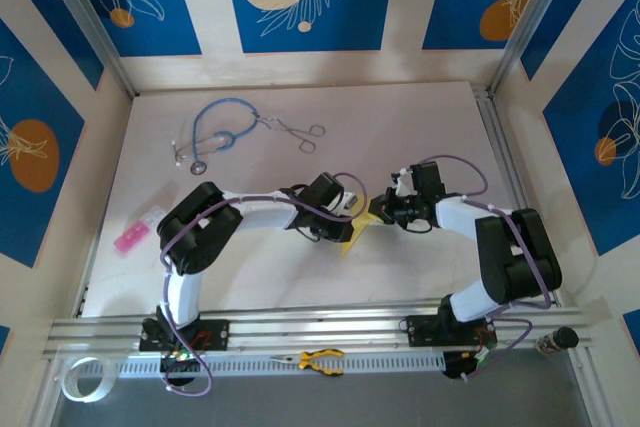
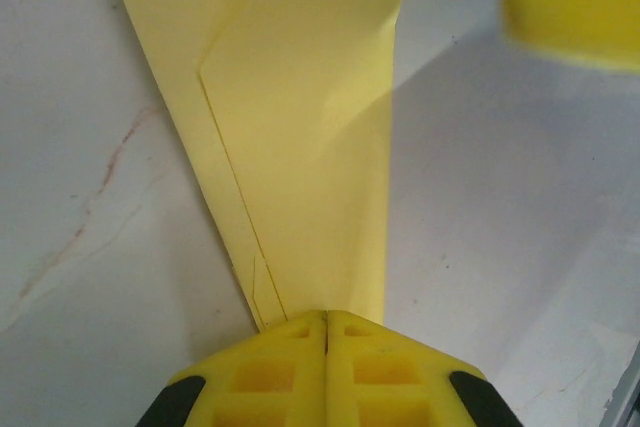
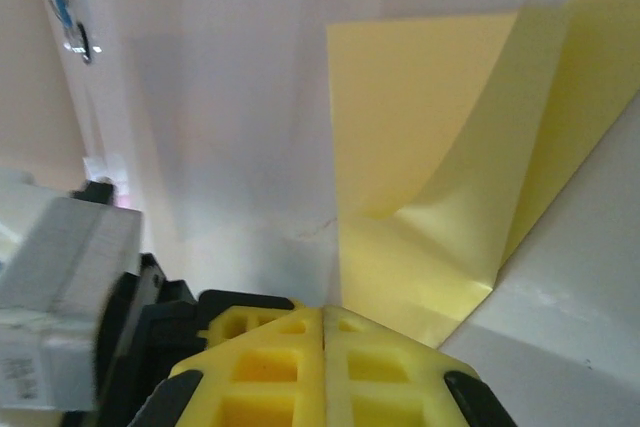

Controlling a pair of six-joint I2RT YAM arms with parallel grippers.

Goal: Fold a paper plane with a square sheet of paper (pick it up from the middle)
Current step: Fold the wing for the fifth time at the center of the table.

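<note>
The pale-yellow paper [image 1: 352, 237] lies mid-table between both grippers, folded into a narrow tapering shape. In the left wrist view the paper [image 2: 300, 117] narrows toward my left gripper [image 2: 327, 315], whose shut fingertips sit on its narrow end against the table; I see its face, not a pinched edge. From above, the left gripper [image 1: 350, 209] faces the right gripper [image 1: 384, 209] closely. In the right wrist view the right gripper [image 3: 325, 309] is shut at the paper's near corner, and a flap of the paper [image 3: 420, 127] curls upward. The right gripper's yellow finger [image 2: 570, 2] shows at the upper right.
A blue stethoscope [image 1: 215, 132] and metal forceps [image 1: 300, 133] lie at the back of the table. A small pink object [image 1: 130, 239] is at the left edge. Yellow-handled pliers [image 1: 320, 360] and a tape roll [image 1: 85, 379] rest by the front rail.
</note>
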